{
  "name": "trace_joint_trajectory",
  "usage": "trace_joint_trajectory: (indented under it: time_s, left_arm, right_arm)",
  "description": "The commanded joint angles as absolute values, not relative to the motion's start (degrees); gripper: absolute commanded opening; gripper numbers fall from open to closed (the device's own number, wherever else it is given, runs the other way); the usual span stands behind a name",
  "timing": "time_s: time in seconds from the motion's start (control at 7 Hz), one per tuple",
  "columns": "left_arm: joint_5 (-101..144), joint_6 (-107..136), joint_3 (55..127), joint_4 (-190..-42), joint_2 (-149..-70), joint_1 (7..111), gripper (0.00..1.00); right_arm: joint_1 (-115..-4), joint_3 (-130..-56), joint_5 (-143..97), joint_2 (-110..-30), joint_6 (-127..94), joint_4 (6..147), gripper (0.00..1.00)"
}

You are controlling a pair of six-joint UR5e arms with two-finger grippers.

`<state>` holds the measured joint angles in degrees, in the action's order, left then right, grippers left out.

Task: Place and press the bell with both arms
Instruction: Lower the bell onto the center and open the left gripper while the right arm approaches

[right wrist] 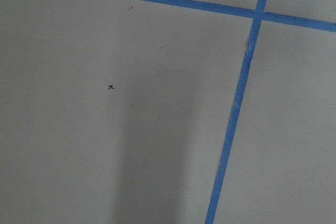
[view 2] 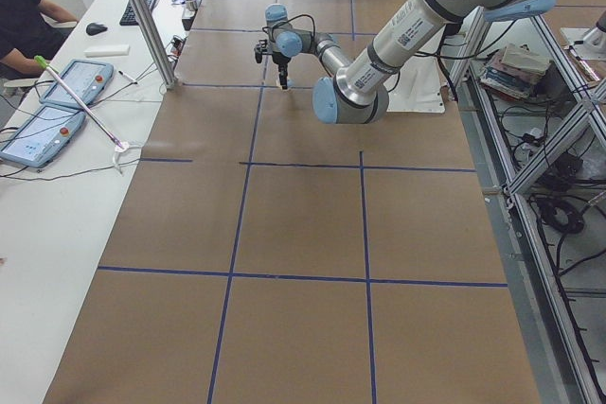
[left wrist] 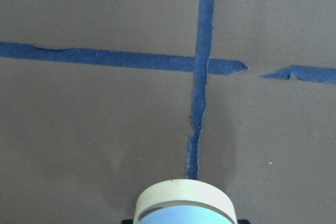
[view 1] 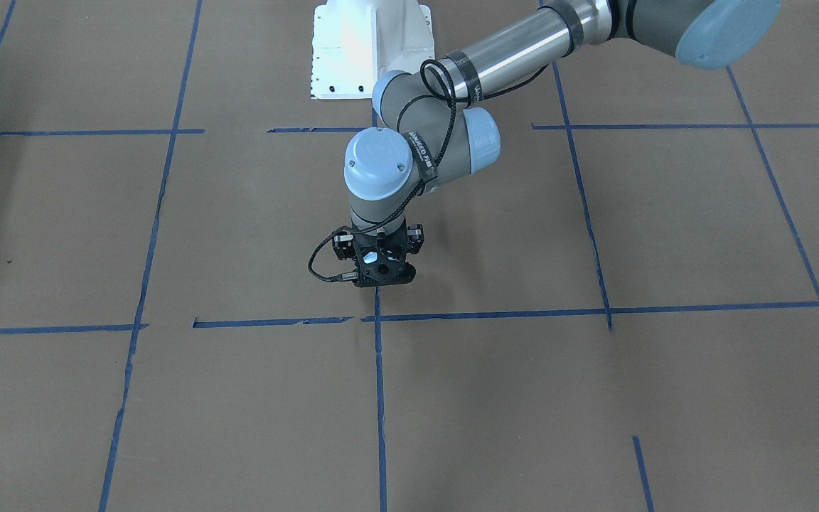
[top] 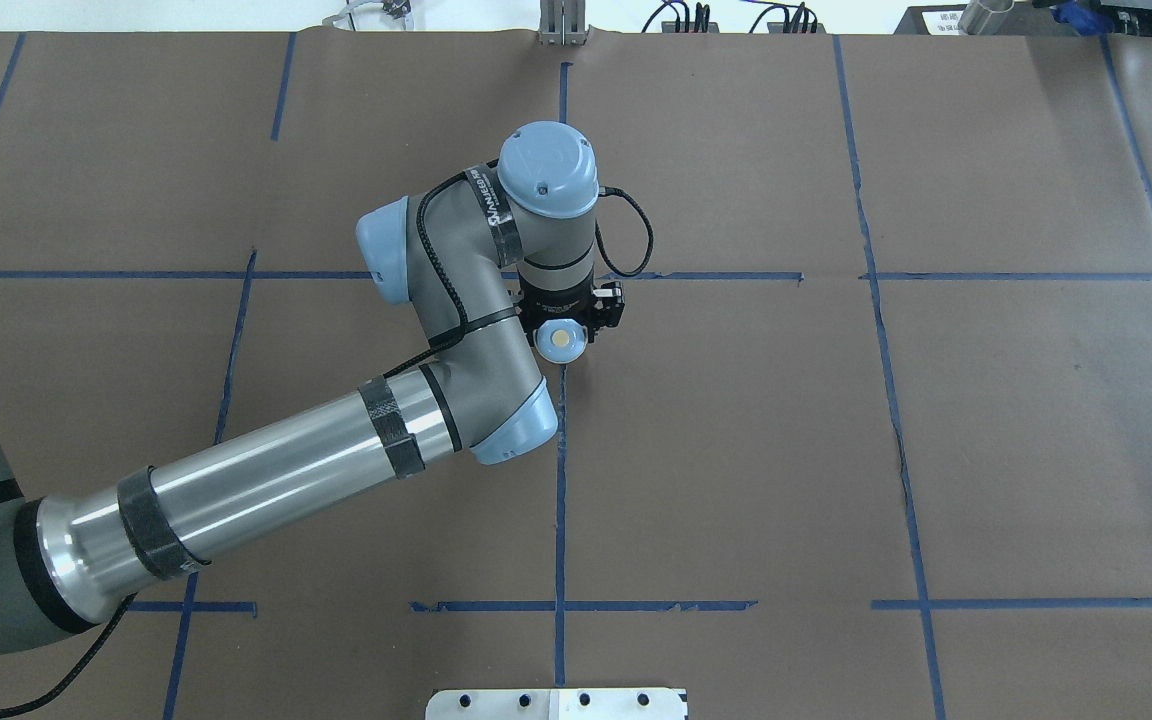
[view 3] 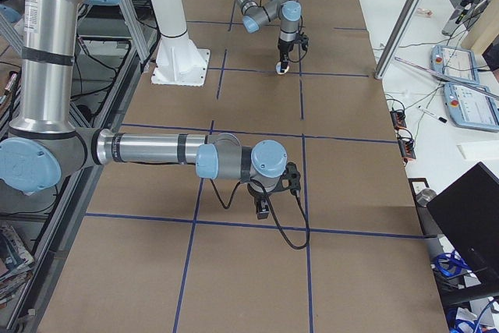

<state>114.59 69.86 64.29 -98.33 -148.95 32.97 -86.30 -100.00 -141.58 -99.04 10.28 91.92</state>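
Left gripper (top: 569, 322): jaws opening around bell (top: 560, 340), low over centre tape line (left wrist: 195, 129). Right gripper (view 3: 263, 208) well apart; jaw state unreadable. Risk: release may tip or skid bell.

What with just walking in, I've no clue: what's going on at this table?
The left gripper, out at mid-table, is letting go of the small blue bell low over a blue tape crossing. Whether the bell touches the surface is unclear, and nothing is pressing it. The right gripper hovers over the table well apart from the bell. I cannot tell whether it is open or shut.
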Motion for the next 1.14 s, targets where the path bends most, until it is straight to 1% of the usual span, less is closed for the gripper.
trace_joint_trajectory:
  time_s: [0.0, 0.14, 0.29, 0.43, 0.57, 0.71, 0.86, 1.0]
  left_arm:
    - [114.2, 70.0, 64.5, -98.6, -149.0, 33.2, 0.98]
    - [114.2, 70.2, 64.9, -98.9, -149.1, 33.7, 0.98]
    - [114.9, 70.4, 67.6, -99.1, -148.9, 36.1, 0.98]
    - [115.8, 70.7, 71.9, -98.5, -148.0, 38.7, 0.98]
    - [118.0, 71.4, 77.6, -98.5, -143.7, 41.6, 0.98]
    - [120.1, 70.8, 87.2, -98.6, -135.3, 44.6, 0.98]
    - [124.5, 67.8, 93.7, -98.6, -127.6, 48.7, 0.98]
    - [127.8, 62.5, 97.7, -98.4, -122.7, 52.4, 0.98]
  right_arm:
    - [-86.0, -99.6, -141.6, -98.9, 9.8, 86.5, 1.0]
    - [-83.8, -99.7, -142.4, -98.8, 4.1, 83.3, 1.0]
    - [-79.6, -99.8, -142.6, -98.4, -5.7, 74.4, 1.0]
    - [-73.5, -99.8, -141.7, -97.5, -19.7, 62.3, 1.0]
    - [-68.7, -99.8, -139.6, -92.2, -34.7, 57.7, 1.0]
    - [-63.7, -99.7, -138.4, -85.1, -48.3, 57.6, 1.0]
    - [-58.5, -100.1, -133.0, -79.9, -59.0, 57.8, 1.0]
    - [-51.1, -100.0, -125.1, -74.3, -71.1, 58.3, 0.99]
